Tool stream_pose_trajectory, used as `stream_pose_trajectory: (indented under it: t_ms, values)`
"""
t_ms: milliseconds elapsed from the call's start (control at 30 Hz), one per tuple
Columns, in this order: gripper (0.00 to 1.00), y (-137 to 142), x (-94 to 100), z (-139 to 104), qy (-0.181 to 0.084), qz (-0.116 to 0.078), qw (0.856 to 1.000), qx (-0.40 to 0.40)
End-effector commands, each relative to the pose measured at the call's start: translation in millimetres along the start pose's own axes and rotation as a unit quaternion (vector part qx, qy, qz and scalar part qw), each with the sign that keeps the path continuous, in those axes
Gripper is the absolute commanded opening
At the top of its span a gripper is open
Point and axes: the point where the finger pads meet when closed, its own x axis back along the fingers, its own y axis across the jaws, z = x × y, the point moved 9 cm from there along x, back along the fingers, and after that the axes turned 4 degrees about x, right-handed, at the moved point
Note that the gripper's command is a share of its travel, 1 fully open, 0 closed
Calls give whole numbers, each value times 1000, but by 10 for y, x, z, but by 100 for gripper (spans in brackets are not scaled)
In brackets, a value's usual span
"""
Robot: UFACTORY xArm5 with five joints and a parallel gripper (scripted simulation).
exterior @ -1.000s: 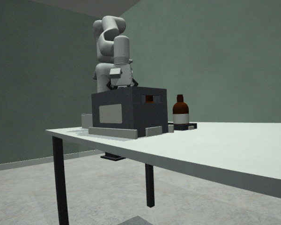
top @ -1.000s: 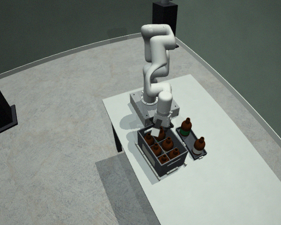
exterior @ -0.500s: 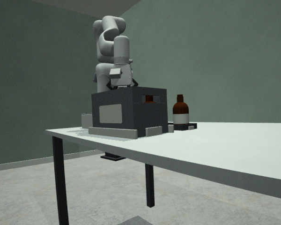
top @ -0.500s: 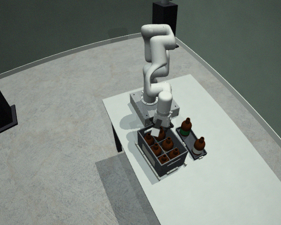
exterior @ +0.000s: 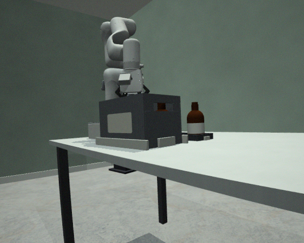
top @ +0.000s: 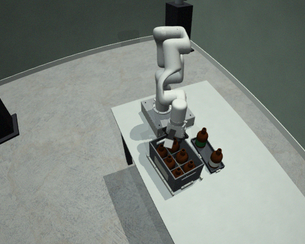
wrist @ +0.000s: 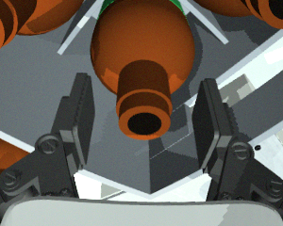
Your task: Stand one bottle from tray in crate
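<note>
The dark crate (top: 178, 184) (exterior: 162, 128) sits level on the table. Several brown bottles stand in it, one in each cell. The bottle in the corner cell nearest the arm's base (top: 175, 146) (wrist: 142, 52) has a green label and looks upright. My gripper (wrist: 144, 94) is open around its neck, with a gap on both sides; in the top and exterior views the fingertips are hidden. The tray (top: 207, 154) (exterior: 195, 137) lies level beside the crate. A green-labelled bottle (top: 202, 136) and a white-labelled bottle (top: 216, 156) (exterior: 195, 116) stand upright at its two ends.
Low light rails (top: 160, 175) (exterior: 122, 143) stand along the crate's foot. The crate's walls rise around my fingers, with cell dividers and neighbouring bottles close by. The arm's grey base block (top: 153, 121) is behind the crate.
</note>
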Motion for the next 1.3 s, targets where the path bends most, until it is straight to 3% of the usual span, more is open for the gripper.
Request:
stream_pose_trajectory:
  t_ms: [0,667,1267]
  values:
    - [65,-4,10,8,1,1,1000,0]
    - [65,-2,46,10,1,1,1000,0]
    - [65,7,333,14,1,1,1000,0]
